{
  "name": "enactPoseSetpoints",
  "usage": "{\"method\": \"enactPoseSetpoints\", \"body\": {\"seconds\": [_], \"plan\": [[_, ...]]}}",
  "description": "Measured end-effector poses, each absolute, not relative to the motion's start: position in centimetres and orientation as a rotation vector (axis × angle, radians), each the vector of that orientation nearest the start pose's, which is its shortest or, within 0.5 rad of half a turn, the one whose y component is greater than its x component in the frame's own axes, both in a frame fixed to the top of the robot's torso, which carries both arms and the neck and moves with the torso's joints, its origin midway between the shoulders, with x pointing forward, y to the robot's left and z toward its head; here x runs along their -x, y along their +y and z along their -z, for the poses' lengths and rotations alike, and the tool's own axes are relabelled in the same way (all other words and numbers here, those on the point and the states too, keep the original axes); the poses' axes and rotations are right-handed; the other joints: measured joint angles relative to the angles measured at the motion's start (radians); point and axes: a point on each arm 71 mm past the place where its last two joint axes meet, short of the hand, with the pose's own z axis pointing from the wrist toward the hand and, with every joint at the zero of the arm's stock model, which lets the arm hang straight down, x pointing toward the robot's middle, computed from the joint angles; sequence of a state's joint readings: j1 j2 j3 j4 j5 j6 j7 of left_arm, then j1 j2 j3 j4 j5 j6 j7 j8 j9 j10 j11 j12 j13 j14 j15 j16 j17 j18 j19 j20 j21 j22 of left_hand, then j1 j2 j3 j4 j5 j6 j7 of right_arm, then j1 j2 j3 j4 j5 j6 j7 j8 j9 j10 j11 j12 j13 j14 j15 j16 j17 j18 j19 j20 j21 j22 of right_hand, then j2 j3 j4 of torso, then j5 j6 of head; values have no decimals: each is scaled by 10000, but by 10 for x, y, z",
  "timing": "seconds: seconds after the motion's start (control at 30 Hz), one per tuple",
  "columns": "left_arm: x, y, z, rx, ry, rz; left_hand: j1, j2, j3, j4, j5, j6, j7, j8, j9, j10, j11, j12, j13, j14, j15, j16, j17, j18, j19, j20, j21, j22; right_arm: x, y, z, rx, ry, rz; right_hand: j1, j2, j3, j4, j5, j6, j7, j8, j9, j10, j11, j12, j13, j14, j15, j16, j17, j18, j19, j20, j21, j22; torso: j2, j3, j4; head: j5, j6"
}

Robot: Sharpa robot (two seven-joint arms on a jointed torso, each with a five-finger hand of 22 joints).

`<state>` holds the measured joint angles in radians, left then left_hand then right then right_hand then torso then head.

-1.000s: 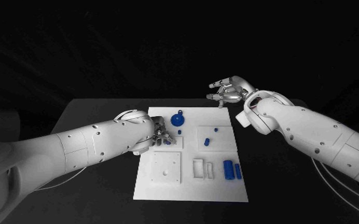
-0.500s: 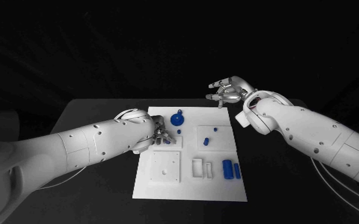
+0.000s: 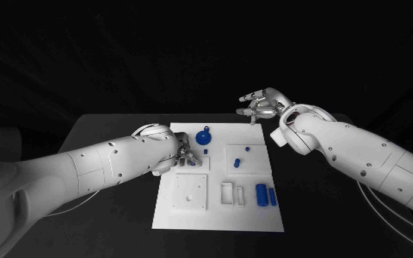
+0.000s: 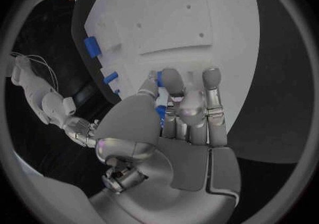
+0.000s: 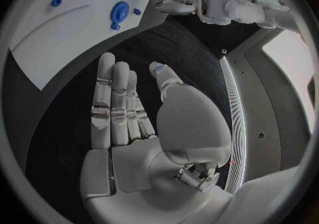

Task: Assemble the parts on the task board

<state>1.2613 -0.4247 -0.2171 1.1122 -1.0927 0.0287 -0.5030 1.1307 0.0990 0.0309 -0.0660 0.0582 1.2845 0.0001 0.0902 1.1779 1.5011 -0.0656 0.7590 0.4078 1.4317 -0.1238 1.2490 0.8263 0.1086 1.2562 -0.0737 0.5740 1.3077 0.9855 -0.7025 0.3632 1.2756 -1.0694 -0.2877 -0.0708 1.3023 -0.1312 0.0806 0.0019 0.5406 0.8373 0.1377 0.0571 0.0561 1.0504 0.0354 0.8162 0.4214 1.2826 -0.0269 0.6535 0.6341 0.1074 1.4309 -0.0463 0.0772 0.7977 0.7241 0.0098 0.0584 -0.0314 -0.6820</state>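
Nothing has moved since the earlier frames. Left hand point(image 3: 183, 157) rests on the white board point(image 3: 219, 213), fingers pinching a small blue part point(image 4: 159, 79). Right hand point(image 3: 261, 107) hovers beyond the board's far edge, fingers spread, holding nothing.

The white task board point(image 3: 218, 210) lies flat on the table, small blue parts point(image 3: 266, 196) scattered across it.

White task board point(image 3: 219, 210) sits on the black table point(image 3: 112, 132). Blue parts show against it: a round blue piece point(image 3: 204, 138) at its far end, two blue blocks point(image 3: 267, 195) near its right edge, a small blue peg point(image 3: 237, 163) between them. The left hand point(image 4: 174, 108) is silver, a blue part point(image 4: 159, 83) showing between its fingers. The right hand point(image 5: 136, 109) is silver too, on a white arm point(image 3: 344, 150).
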Motion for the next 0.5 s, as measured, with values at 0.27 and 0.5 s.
{"method": "enactPoseSetpoints", "body": {"seconds": [0.27,0.5], "plan": [[-531,126,262,959,22593,2820,142,-138,-29,52,-12,77,-155,-97,-2326,-57,54,-287,375,-46,-28,-196,-295,-160,5,-184,-118,-1,-540,-230,182,-5305,15960,-8791,-23,23,-2,23,16,-31,30,0,0,-33,-33,0,1,0,0,0,0,0,0,0,0,-10,-1,2,6,0,0],[-530,127,263,1029,22551,2838,254,-233,-115,138,128,105,-252,-137,-2673,-150,-38,-560,894,-88,1,-292,-427,-314,35,-286,-168,-2,-540,-230,183,-5321,15975,-8786,-22,23,-7,28,16,-69,-2,0,0,-33,-33,0,2,0,0,0,-1,-1,0,0,0,-25,-4,-1,7,8,5]]}}
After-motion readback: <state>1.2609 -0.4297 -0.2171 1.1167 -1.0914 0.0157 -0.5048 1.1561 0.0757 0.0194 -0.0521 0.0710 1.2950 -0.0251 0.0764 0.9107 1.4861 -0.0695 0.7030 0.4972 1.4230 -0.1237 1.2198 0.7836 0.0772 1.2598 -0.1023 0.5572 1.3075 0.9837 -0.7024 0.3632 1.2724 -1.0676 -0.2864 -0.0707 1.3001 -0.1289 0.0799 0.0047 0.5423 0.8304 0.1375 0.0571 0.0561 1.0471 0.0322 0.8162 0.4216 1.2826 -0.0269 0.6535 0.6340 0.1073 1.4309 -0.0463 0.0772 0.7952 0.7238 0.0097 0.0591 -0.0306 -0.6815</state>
